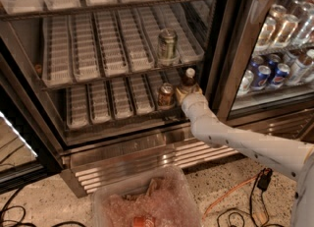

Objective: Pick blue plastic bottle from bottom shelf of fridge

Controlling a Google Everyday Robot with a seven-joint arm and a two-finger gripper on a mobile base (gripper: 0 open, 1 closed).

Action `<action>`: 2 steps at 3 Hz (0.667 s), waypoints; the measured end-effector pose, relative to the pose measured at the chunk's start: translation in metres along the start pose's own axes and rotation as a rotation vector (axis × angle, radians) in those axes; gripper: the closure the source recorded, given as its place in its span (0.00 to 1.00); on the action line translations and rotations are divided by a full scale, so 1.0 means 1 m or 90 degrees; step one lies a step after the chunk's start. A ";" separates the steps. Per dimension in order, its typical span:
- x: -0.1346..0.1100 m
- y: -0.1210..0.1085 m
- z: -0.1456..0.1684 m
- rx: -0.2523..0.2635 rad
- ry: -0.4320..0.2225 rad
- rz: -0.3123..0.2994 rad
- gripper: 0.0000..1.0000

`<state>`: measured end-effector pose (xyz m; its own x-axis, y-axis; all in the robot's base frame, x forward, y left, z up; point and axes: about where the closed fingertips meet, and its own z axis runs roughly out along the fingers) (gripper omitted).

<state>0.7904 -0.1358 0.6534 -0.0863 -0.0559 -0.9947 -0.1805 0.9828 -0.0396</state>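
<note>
The blue plastic bottle point(189, 76) stands upright at the right end of the bottom shelf point(108, 104) of the fridge point(223, 34). It has a dark body, a white cap and a pale label. My gripper point(188, 92) reaches in from the right on a white arm and sits right at the bottle's lower body, hiding it. A copper-brown can point(166, 96) stands just left of the gripper. A taller green-silver can point(168, 45) stands on the shelf above.
The black door frame point(235, 49) stands close to the right of my arm. A glass-fronted compartment with blue cans point(267, 71) is further right. The ribbed steel sill point(127, 157) runs below the shelf. A clear plastic bin point(147, 201) and cables point(245, 191) lie on the floor.
</note>
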 end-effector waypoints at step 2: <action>-0.025 0.008 -0.023 -0.015 -0.048 -0.026 1.00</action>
<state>0.7685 -0.1306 0.6803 -0.0048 -0.0817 -0.9966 -0.2060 0.9754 -0.0790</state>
